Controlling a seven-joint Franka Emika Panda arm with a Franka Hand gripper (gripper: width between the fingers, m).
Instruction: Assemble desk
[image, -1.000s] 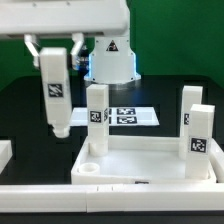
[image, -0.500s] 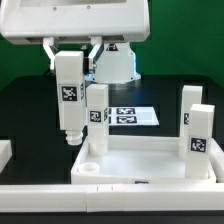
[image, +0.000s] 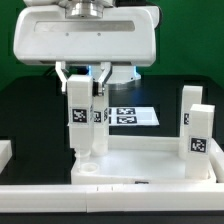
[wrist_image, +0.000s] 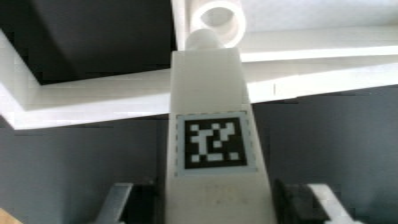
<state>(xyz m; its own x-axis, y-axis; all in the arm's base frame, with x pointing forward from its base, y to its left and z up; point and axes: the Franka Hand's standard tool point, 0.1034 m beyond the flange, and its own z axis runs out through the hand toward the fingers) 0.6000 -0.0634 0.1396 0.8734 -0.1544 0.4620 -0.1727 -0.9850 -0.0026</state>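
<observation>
My gripper (image: 81, 85) is shut on a white desk leg (image: 80, 125) with a black-and-white tag and holds it upright. The leg's lower end hangs just above the round socket (image: 88, 171) in the front corner of the tabletop (image: 140, 160) on the exterior view's left. In the wrist view the leg (wrist_image: 217, 120) runs between the two fingers (wrist_image: 121, 205), and its far end points at the open socket (wrist_image: 217, 18). Three more legs stand in the tabletop: one just behind the held leg (image: 101, 118) and two on the exterior view's right (image: 190, 103) (image: 199, 140).
The marker board (image: 135, 117) lies flat behind the tabletop. White border rails run along the front (image: 50, 192) and at the exterior view's left edge (image: 4, 152). The robot base (image: 118, 72) stands at the back on the black table.
My gripper has carried the leg toward the exterior view's right and down, from beside the tabletop to above its front corner socket on the exterior view's left.
</observation>
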